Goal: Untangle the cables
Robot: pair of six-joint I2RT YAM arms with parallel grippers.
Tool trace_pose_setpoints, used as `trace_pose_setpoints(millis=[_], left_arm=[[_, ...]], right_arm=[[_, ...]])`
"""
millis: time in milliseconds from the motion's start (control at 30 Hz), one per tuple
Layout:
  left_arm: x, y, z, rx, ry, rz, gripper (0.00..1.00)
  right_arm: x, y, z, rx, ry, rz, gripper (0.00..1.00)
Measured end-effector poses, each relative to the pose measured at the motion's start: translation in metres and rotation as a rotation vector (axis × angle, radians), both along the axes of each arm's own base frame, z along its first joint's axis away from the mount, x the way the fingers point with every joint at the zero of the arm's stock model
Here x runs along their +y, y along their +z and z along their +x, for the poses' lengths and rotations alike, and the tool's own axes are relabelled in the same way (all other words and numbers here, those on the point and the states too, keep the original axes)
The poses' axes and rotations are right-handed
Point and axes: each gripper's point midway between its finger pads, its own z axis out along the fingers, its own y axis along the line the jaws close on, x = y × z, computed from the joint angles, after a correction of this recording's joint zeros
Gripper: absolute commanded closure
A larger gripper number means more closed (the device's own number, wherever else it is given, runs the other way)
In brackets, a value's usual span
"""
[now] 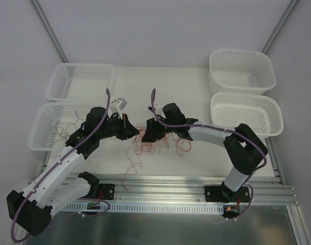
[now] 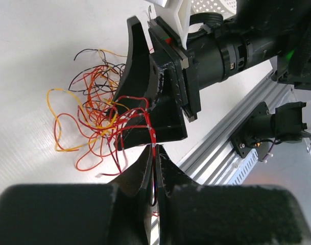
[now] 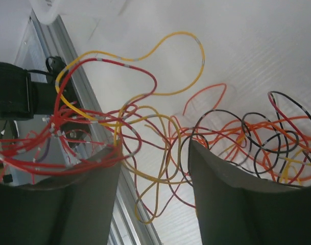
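The cables (image 1: 151,145) lie as a tangle of thin red, orange, yellow and black wires on the white table, between the two grippers. My left gripper (image 2: 154,153) is shut on one red cable that runs from its jaws up into the tangle (image 2: 94,120). My right gripper (image 3: 152,148) is open; yellow and dark red loops (image 3: 160,153) hang loosely in the gap between its fingers. Red strands drape over its left finger (image 3: 89,178). From above, the left gripper (image 1: 129,130) and right gripper (image 1: 145,133) nearly meet over the pile.
Two white perforated baskets stand at the left (image 1: 78,81) (image 1: 40,130), the nearer one holding a few thin wires. Two more baskets stand at the right (image 1: 242,69) (image 1: 247,109). An aluminium rail (image 1: 170,186) runs along the near table edge, close to the tangle.
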Motion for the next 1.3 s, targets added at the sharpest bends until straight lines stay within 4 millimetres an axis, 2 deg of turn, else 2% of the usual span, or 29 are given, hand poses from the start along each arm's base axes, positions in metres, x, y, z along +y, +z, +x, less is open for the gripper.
trace_pose_setpoints(millis=[33,100,133,200,333,500,633,667,733,800,867,967,1100,1300], left_arm=[[0.0,0.001,0.0,-0.002,0.001,-0.002,1.0],[0.002,0.0,0.0,-0.008,0.009,-0.002,1.0],[0.003,-0.001,0.0,-0.011,0.018,0.001,1.0],[0.008,-0.004,0.001,-0.013,0.043,0.014,1.0],[0.024,-0.017,0.009,0.001,0.143,0.084,1.0],[0.051,-0.043,0.018,0.056,0.276,0.218,1.0],[0.05,-0.045,0.024,0.079,0.295,0.239,1.0],[0.05,-0.043,0.027,0.074,0.302,0.243,1.0],[0.064,-0.045,0.033,0.078,0.364,0.284,1.0],[0.081,-0.054,0.035,0.102,0.431,0.341,1.0],[0.093,-0.062,0.035,0.126,0.468,0.388,1.0],[0.105,-0.07,0.033,0.156,0.504,0.442,1.0],[0.104,-0.064,0.037,0.16,0.499,0.448,1.0],[0.09,-0.044,0.048,0.128,0.446,0.406,1.0]], right_arm=[[-0.001,-0.003,-0.002,0.006,0.001,-0.002,0.6],[-0.005,-0.009,-0.004,0.013,0.0,-0.013,0.76],[-0.008,-0.012,-0.005,0.014,-0.003,-0.019,0.89],[-0.019,-0.016,-0.004,0.015,-0.019,-0.041,0.95],[-0.062,-0.008,0.009,-0.004,-0.112,-0.076,0.99],[-0.125,0.04,0.037,-0.094,-0.278,-0.049,0.99],[-0.161,0.073,0.037,-0.124,-0.366,-0.02,0.99],[-0.171,0.076,0.036,-0.124,-0.389,-0.03,0.99],[-0.202,0.078,0.043,-0.118,-0.496,-0.081,0.99],[-0.234,0.081,0.051,-0.106,-0.612,-0.132,0.99],[-0.258,0.09,0.055,-0.104,-0.7,-0.164,0.99],[-0.273,0.107,0.053,-0.112,-0.754,-0.172,0.99],[-0.27,0.127,0.049,-0.133,-0.745,-0.137,0.99],[-0.26,0.113,0.042,-0.074,-0.7,-0.165,0.97]])
